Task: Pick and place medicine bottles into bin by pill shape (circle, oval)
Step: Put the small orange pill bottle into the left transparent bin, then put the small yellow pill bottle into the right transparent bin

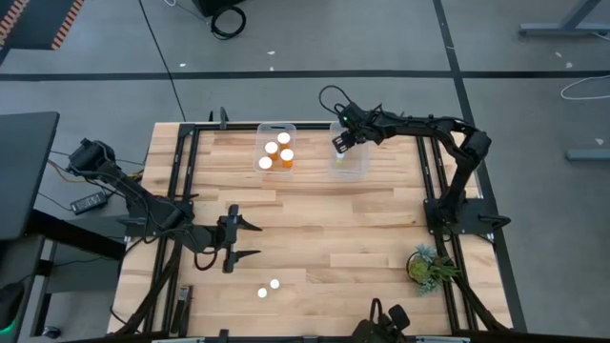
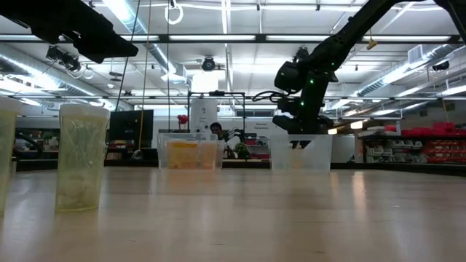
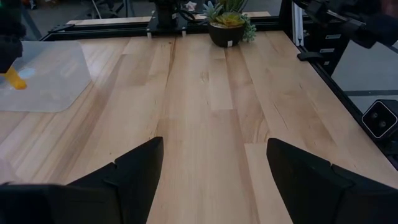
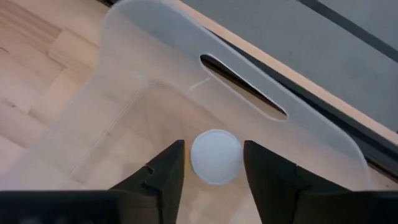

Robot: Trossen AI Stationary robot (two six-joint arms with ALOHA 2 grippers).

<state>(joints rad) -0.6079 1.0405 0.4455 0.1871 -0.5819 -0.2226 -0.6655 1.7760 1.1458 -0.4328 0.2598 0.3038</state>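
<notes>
Four orange medicine bottles with white caps stand in the left clear bin at the table's far side. Two small bottles stand near the near edge; they loom close in the low view. My right gripper points down into the right clear bin. Its fingers stand on either side of a bottle's white cap, with a narrow gap on each side. My left gripper is open and empty, level above the table's near left part.
A small potted plant stands at the near right corner. Black frame rails run along the table's left and right edges. Bare wood lies between the bins and the two near bottles.
</notes>
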